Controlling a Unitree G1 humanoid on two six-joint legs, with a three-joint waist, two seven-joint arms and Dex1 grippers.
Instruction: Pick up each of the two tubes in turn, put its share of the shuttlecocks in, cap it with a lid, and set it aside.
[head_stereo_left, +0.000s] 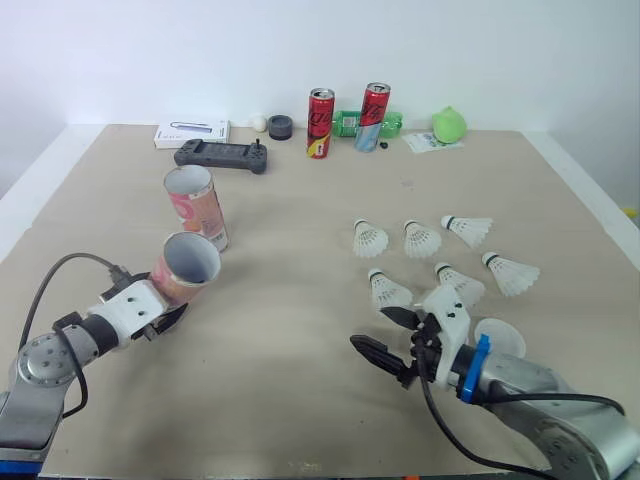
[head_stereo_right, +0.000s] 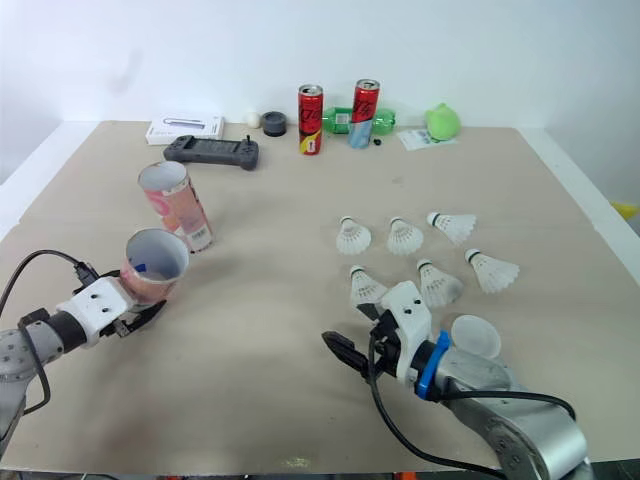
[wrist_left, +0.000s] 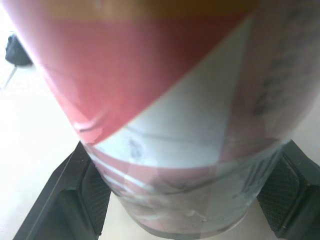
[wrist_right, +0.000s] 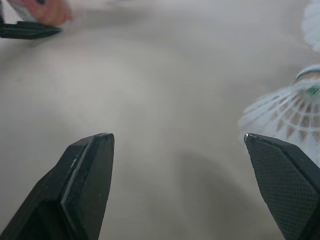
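Left gripper (head_stereo_left: 168, 308): clamped on the held tube (head_stereo_left: 190, 268), one finger on each side of its lower wall. The finger pads (wrist_left: 75, 200) are black and ribbed.
Held tube: a cardboard cylinder wrapped in glossy red, pink and pale blue print. It is tilted, its open round mouth turned up toward the head camera. It sits near the table's left side, in front of the second tube.
Second tube (head_stereo_left: 197, 208): same printed cylinder, standing upright on the table (head_stereo_left: 300, 230) just behind the held one, mouth open. Whether the two touch cannot be told.
Right gripper (head_stereo_left: 368, 328): spread wide and holding nothing, low over bare table. Its fingers (wrist_right: 85, 175) are black wedges with a cross-hatched inner face.
Shuttlecocks: six, with white feathered skirts and rounded white heads, on the right half of the table. Far row (head_stereo_left: 369, 239), (head_stereo_left: 421, 239), (head_stereo_left: 468, 230); near row (head_stereo_left: 388, 291), (head_stereo_left: 460, 284), (head_stereo_left: 511, 273). The nearest lies just beside the right gripper.
Lid (head_stereo_left: 500, 338): a translucent white disc lying flat beside the right arm.
Table surface: matt, pale beige, with a faint grain.
Far edge: two red cans (head_stereo_left: 320, 123), (head_stereo_left: 374, 117), a dark handheld controller (head_stereo_left: 221, 154) and a flat white box (head_stereo_left: 192, 132).
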